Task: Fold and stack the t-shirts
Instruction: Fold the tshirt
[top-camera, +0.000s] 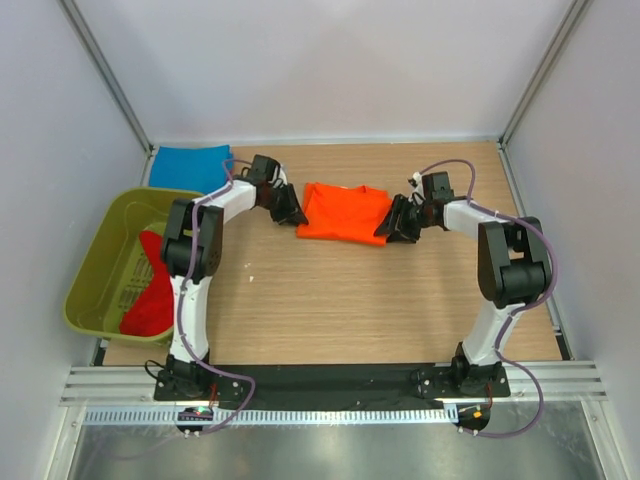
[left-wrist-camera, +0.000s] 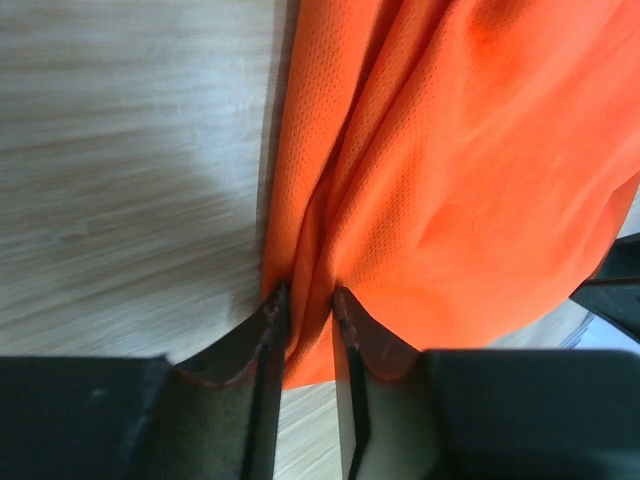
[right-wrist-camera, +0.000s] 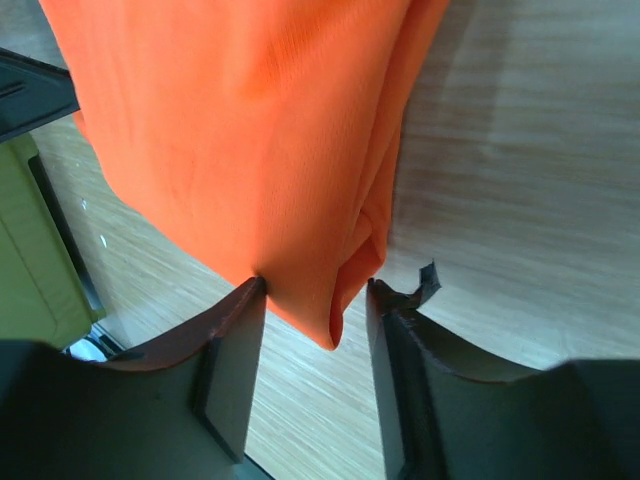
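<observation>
While one orange t-shirt (top-camera: 345, 212) lies on the table (top-camera: 330, 300), two grippers flank it. The left gripper (left-wrist-camera: 308, 300) pinches its edge. The right gripper (right-wrist-camera: 315, 290) has wider jaws straddling a fold, grip uncertain. One blue t-shirt (top-camera: 190, 165) lies far left; one red t-shirt (top-camera: 152, 285) sits in one green tub (top-camera: 90, 270).

Wooden table (top-camera: 330, 300) — orange t-shirt (top-camera: 343, 212) mid-back, blue t-shirt (top-camera: 190, 165) far-left corner, green tub (top-camera: 95, 268) seemingly overhanging left.
</observation>
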